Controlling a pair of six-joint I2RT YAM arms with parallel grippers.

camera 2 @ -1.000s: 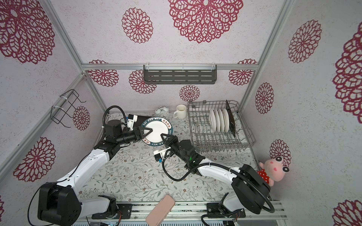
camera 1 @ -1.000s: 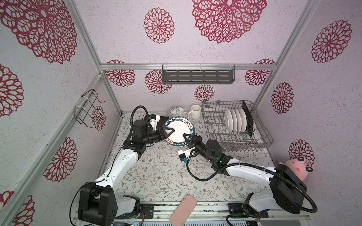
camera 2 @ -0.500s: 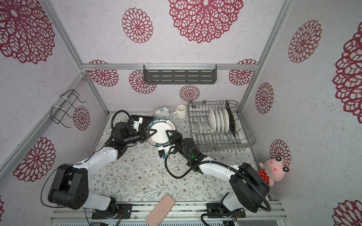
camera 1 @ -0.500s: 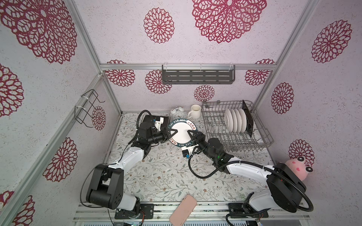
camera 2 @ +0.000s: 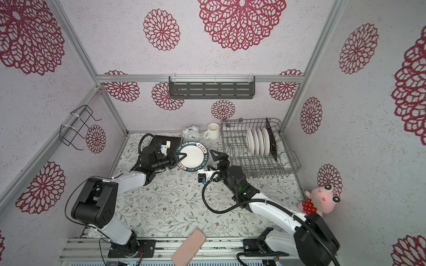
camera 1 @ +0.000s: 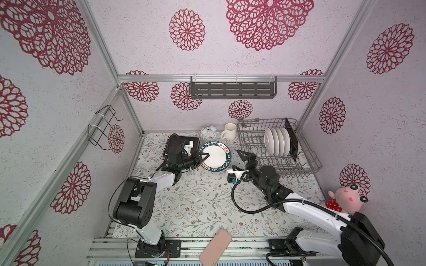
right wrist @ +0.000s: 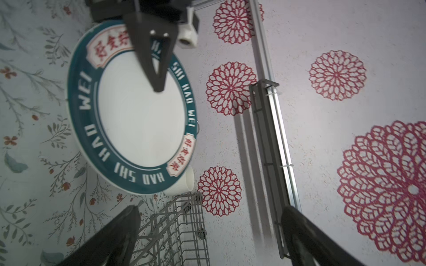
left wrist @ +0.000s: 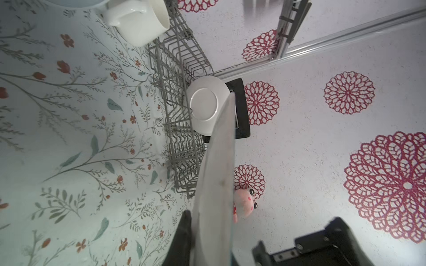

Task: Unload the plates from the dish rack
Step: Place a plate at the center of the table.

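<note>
A round white plate with a dark lettered rim (camera 1: 215, 156) (camera 2: 192, 157) (right wrist: 138, 119) hangs over the table's back middle. My left gripper (camera 1: 204, 159) (camera 2: 181, 159) (left wrist: 207, 244) is shut on its left rim, and the plate runs edge-on (left wrist: 216, 172) between the jaws. My right gripper (camera 1: 245, 157) (camera 2: 219, 156) (right wrist: 209, 235) stands open just right of the plate, apart from it, holding nothing. The grey wire dish rack (camera 1: 309, 156) (camera 2: 288, 156) (left wrist: 182, 69) (right wrist: 179, 230) at the back right holds several upright white plates (camera 1: 276, 141) (camera 2: 258, 141) (left wrist: 205, 103) and a black-backed square plate (camera 1: 291, 140) (left wrist: 242, 108).
A white mug (camera 1: 229, 134) and a white alarm clock (camera 1: 208, 132) stand at the back, just left of the rack. A dark square plate (camera 1: 194, 141) lies behind the left arm. A pink plush toy (camera 1: 345, 198) sits at the right, and a pink slab (camera 1: 215, 249) lies on the front rail.
My left gripper has shut on the lettered plate's rim. My right gripper has opened, let go of the plate and drawn back toward the rack.
</note>
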